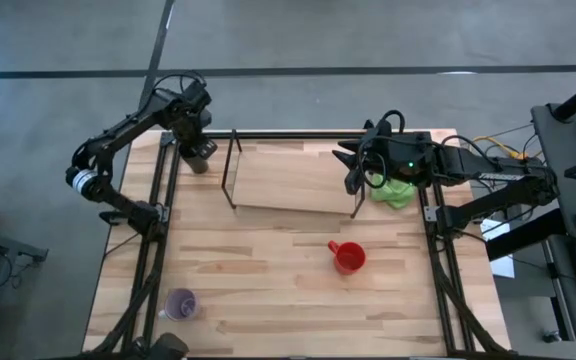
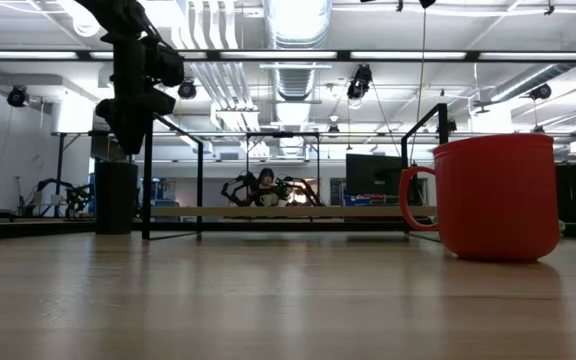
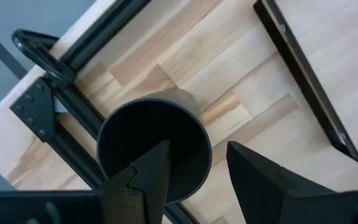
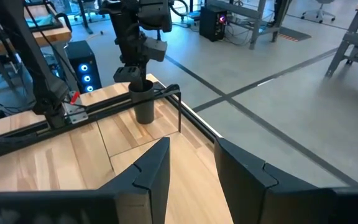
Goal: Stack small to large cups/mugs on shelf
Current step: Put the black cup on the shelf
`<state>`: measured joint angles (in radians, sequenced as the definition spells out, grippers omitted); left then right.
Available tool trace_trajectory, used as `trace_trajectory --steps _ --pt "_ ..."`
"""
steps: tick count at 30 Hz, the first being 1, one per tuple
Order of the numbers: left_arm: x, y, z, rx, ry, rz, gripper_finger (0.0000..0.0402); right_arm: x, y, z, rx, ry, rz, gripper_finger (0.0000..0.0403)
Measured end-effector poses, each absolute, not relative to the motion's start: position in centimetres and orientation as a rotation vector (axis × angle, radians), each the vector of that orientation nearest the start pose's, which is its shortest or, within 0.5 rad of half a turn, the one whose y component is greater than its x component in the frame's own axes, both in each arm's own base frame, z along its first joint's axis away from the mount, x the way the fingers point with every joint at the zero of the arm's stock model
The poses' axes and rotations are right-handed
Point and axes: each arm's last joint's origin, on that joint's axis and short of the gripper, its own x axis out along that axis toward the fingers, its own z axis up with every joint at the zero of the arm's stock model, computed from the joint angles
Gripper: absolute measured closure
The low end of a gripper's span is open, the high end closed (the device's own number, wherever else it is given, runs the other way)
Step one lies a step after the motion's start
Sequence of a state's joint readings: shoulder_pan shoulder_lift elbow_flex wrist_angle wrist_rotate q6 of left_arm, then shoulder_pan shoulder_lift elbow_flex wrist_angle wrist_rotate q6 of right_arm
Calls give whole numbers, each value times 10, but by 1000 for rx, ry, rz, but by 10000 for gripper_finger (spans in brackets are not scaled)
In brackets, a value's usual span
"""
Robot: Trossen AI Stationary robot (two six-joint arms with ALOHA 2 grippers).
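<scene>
The black tumbler stands upright on its base at the table's far left corner, left of the shelf; it also shows in the low view. My left gripper is open just above the tumbler's open top, fingers pointing down, one over the mouth and one outside the rim. The red mug stands upright right of centre. The pale purple cup stands near the front left. My right gripper is open and empty over the shelf's right end.
A bright green cloth lies by the shelf's right end, under my right arm. The black table frame runs along the left and right edges. Bare wood lies between the shelf and the front edge.
</scene>
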<state>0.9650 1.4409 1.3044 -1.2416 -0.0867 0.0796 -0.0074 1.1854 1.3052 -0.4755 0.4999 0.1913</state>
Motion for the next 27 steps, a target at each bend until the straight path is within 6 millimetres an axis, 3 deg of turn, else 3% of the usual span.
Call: trace_trajectory --steps 27 --pt "156 229 271 -594 1388 811 256 244 -16 405 98 299 -532 282"
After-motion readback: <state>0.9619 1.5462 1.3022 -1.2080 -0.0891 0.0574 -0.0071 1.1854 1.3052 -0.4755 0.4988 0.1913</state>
